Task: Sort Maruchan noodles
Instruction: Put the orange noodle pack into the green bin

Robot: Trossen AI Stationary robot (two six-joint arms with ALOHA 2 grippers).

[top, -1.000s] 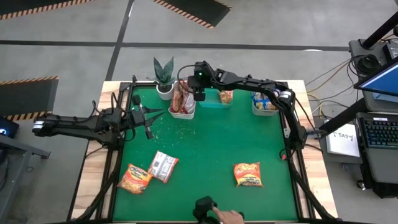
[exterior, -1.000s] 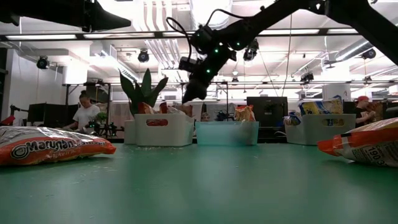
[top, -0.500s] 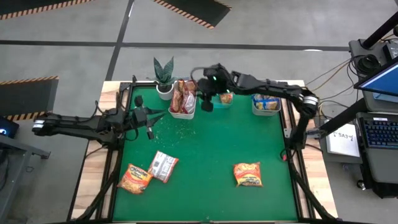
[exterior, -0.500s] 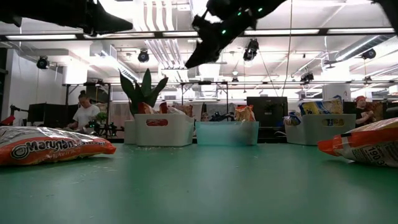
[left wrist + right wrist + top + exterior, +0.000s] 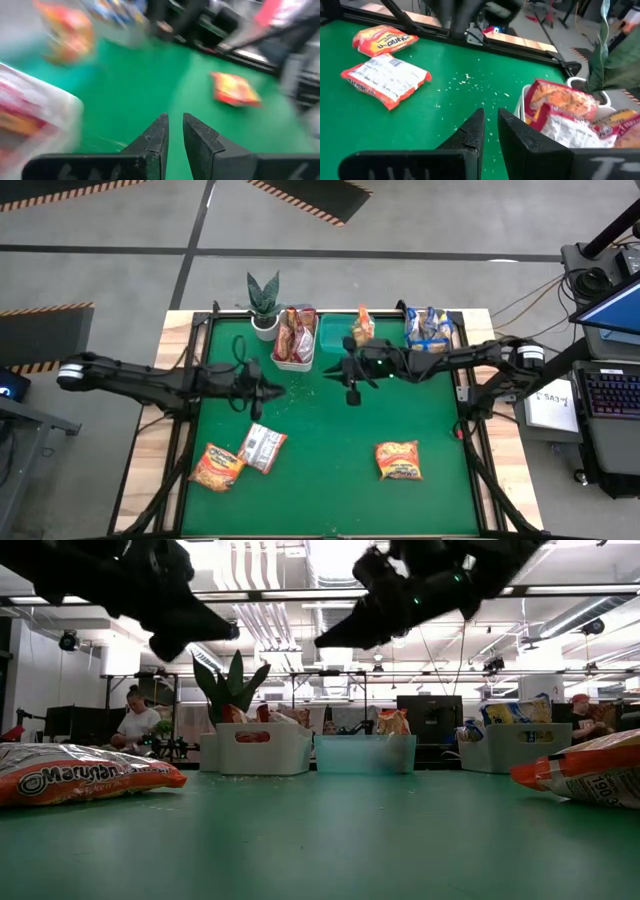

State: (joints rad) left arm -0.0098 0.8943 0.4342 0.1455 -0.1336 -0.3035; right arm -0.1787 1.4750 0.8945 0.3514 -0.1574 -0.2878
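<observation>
Three Maruchan noodle packets lie flat on the green mat: an orange one [image 5: 217, 467] at the near left, a white-backed one [image 5: 262, 447] beside it, and an orange one [image 5: 399, 460] at the near right. More packets stand in the far bins. My left gripper [image 5: 272, 390] hovers shut over the mat's left middle, just far of the two left packets. My right gripper [image 5: 332, 369] hovers shut over the middle, just near of the teal bin [image 5: 295, 342]. The wrist views show nothing between either pair of fingers [image 5: 175, 122] [image 5: 491, 117].
A white bin holds red-brown packets [image 5: 570, 107]. A teal bin [image 5: 338, 337] holds an orange packet, and a third bin [image 5: 428, 335] holds blue-marked ones. A potted plant [image 5: 264, 305] stands at the far left. Crumbs dot the mat [image 5: 290, 388]. Bare mat lies in the middle [image 5: 330, 430].
My right gripper has drawn back from above the white bin toward the near edge, out over the mat's middle. My left gripper has reached toward the table's right, sunk a little and rolled. A person's hand at the near edge has gone from view.
</observation>
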